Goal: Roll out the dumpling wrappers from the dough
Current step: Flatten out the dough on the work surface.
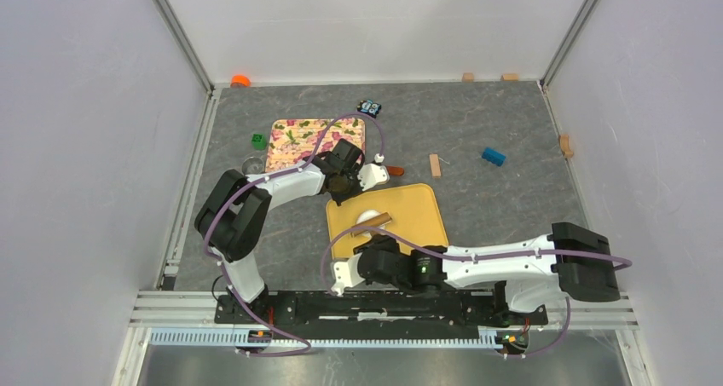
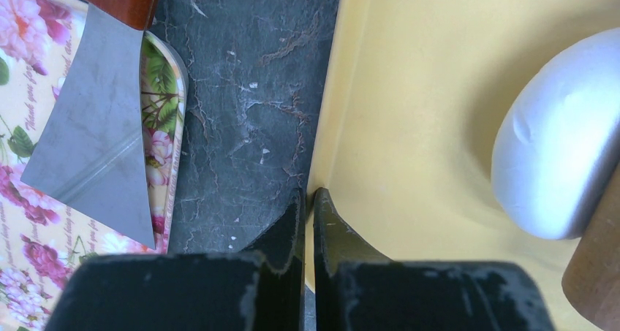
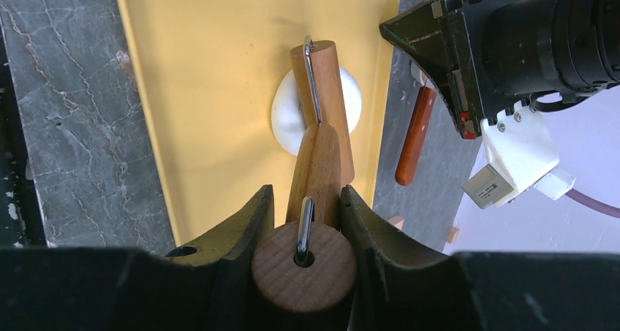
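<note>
1. Yellow cutting board (image 3: pixel 219 90) carries the flat white dough round (image 3: pixel 285 119), with a wooden hand roller (image 3: pixel 325 82) lying across it.
2. Right gripper (image 3: pixel 303 199) grasps the roller's handle.
3. Left gripper (image 2: pixel 308 199), clenched, holds the board's edge near a steel scraper (image 2: pixel 95 148) on a floral tray (image 2: pixel 18 221).

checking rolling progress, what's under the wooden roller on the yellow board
White dough lies under the wooden roller, on the yellow board. Its edges show on both sides; its middle strip is covered by the roller and cannot be seen.
</note>
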Robot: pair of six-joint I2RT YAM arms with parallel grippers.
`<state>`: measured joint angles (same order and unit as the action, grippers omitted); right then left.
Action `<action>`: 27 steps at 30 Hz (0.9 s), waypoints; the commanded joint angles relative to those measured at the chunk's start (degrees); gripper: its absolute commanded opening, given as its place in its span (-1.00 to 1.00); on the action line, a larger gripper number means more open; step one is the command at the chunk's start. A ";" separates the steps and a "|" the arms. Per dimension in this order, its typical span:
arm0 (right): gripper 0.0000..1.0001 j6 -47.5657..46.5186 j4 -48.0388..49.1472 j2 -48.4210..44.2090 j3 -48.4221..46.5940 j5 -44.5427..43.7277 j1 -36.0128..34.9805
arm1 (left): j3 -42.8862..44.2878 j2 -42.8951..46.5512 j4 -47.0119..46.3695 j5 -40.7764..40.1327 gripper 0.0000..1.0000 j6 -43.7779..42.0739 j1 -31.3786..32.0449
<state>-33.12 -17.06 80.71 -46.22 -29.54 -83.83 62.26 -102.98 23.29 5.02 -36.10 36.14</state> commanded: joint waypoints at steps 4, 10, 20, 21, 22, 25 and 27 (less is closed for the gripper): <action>-1.00 -0.68 -10.85 8.76 1.57 14.62 6.20 | -3.72 -6.27 0.50 -0.97 -0.96 -1.79 0.07; -1.00 1.04 -12.11 10.24 1.29 17.42 6.81 | -3.72 -6.24 0.53 -0.94 -0.96 -1.79 0.07; -1.00 8.27 -21.49 2.30 2.62 16.37 1.19 | -3.81 -6.18 0.47 -0.89 -0.96 -1.87 0.07; -1.00 7.29 -20.71 2.35 2.71 15.77 1.42 | -3.81 -6.18 0.52 -0.91 -0.96 -1.92 0.07; -1.00 5.95 -19.81 2.75 2.64 15.28 1.90 | -3.81 -6.11 0.53 -0.84 -0.96 -1.87 0.09; -1.00 1.78 -16.56 5.56 1.81 16.10 5.68 | -3.73 -6.27 0.52 -0.91 -0.96 -1.91 0.07; -1.00 -1.24 -14.43 7.97 1.17 16.35 8.02 | -3.73 -6.26 0.53 -0.93 -0.95 -1.88 0.07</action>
<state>-34.94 -19.05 81.65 -48.18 -25.98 -80.16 62.26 -102.98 23.29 5.02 -36.12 36.14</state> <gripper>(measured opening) 0.398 0.050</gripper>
